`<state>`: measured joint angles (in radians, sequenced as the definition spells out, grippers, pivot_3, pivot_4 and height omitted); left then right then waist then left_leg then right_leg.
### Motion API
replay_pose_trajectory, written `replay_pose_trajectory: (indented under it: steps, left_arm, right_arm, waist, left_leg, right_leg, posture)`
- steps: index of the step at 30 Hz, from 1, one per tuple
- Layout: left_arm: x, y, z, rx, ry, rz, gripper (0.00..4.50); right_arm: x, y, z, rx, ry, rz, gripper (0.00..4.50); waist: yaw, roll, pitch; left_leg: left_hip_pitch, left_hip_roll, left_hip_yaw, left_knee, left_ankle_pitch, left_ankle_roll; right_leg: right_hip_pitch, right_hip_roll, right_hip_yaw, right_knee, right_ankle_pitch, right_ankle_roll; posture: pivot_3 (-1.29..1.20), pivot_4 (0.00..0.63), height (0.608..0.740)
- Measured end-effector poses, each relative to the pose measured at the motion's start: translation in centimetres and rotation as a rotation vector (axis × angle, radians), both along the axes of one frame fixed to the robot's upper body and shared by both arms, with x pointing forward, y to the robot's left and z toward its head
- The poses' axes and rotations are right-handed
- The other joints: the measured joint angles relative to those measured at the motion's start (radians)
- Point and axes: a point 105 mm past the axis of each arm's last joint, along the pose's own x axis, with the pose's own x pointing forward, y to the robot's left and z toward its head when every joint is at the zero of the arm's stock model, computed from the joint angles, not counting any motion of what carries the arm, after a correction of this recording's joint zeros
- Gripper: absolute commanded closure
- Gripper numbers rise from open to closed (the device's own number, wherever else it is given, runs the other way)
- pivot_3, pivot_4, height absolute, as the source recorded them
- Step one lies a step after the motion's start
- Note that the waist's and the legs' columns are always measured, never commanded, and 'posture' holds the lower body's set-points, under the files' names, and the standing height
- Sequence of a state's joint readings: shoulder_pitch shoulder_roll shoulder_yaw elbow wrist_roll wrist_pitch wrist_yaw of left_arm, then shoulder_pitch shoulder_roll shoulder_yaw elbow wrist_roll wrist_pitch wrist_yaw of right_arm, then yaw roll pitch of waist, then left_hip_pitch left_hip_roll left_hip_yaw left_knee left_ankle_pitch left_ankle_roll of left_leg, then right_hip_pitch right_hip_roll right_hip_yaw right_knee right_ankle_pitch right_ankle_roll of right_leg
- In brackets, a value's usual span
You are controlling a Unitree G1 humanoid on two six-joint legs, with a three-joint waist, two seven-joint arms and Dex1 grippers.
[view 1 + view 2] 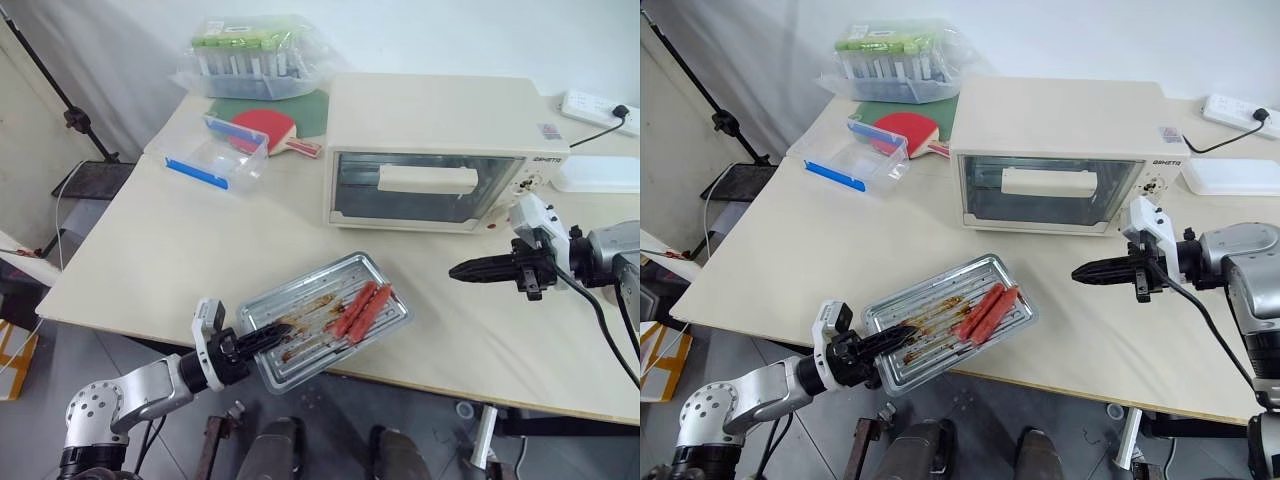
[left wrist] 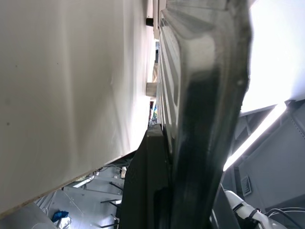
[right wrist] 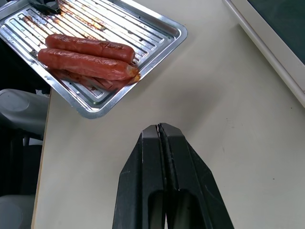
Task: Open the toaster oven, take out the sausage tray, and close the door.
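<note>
Left gripper (image 1: 268,340): I see its black fingers pinched on the near-left rim of the sausage tray (image 1: 325,318), one finger lying over the greasy ridged bottom, the other under the rim. Grip is narrow, closed on the metal.
Sausage tray: silver, tilted askew at the table's near edge, its left end hanging past that edge where my gripper holds it. The right end lies over the table (image 1: 150,250).
Sausages (image 1: 360,310): two, red, side by side and touching, toward the tray's right end.
Right gripper (image 1: 455,270): I read the fingers as pressed together, tips meeting, holding nothing. It hangs above bare table, right of the tray and apart from it, in front of the oven's right end.
Toaster oven (image 1: 440,120): cream box toward the table's far edge, right of centre.
Door (image 1: 425,188): shut flush against the oven front, cream bar handle (image 1: 428,179) across the dark glass.
Clear plastic box (image 1: 217,152): blue-edged, near the table's far-left corner.
Table tennis paddle (image 1: 268,130): red, between the box and the oven.
Tube rack in a bag (image 1: 250,55): at the far-left edge, behind the paddle.
Power strip (image 1: 598,108): white, far-right corner.
</note>
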<state>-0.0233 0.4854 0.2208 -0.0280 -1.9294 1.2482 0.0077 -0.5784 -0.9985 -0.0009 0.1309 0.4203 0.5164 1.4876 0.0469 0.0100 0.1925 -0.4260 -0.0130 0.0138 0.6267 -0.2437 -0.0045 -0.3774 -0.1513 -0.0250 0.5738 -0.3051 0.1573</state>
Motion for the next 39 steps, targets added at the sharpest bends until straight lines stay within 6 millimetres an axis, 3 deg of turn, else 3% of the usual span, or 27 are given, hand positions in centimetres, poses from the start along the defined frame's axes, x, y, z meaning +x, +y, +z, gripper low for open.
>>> replay_pose_trajectory:
  steps: [11,20,28,33,39]
  left_arm:
    - [0.9,1.0,1.7,-0.047,-0.082,0.149,4.5]
    - [0.5,0.9,1.8,-0.045,-0.093,0.157,4.5]
    - [-0.4,-0.3,2.1,0.006,-0.116,0.043,4.5]
    - [0.7,-1.3,3.1,0.027,-0.154,-0.031,4.5]
    - [2.3,-2.6,2.9,0.025,-0.122,-0.105,4.5]
  right_arm:
    - [0.1,-0.1,-0.1,-0.013,0.008,0.007,4.44]
    - [0.2,0.0,0.0,-0.024,0.012,0.014,4.44]
    - [0.1,-0.5,0.2,-0.045,0.008,0.009,4.44]
    - [-0.1,-0.7,0.0,-0.062,0.002,0.013,4.44]
    - [-0.8,-2.3,-1.2,-0.137,0.017,-0.006,4.44]
  waist:
    - [-0.02,0.0,0.0]
    - [-0.025,-0.002,0.001]
    - [-0.024,-0.002,0.001]
    - [-0.023,-0.002,0.001]
    - [-0.022,-0.002,0.001]
  left_leg:
    - [0.001,0.004,0.005,0.002,-0.006,0.005]
    - [0.005,0.01,0.024,0.005,-0.01,0.006]
    - [0.005,0.011,0.025,0.008,-0.011,0.005]
    - [0.005,0.011,0.025,0.009,-0.011,0.005]
    - [0.005,0.011,0.026,0.011,-0.012,0.006]
  right_leg:
    - [0.0,0.002,-0.002,0.003,-0.002,-0.004]
    - [0.0,0.002,-0.03,0.006,-0.002,-0.004]
    - [0.0,0.002,-0.031,0.009,-0.002,-0.004]
    - [0.0,0.002,-0.032,0.011,-0.002,-0.004]
    - [0.0,0.002,-0.034,0.013,-0.002,-0.004]
  posture:
    - [0.0,0.15,0.74]
    - [0.0,0.15,0.74]
    - [0.0,0.15,0.74]
    - [0.0,0.15,0.74]
    - [0.0,0.15,0.74]
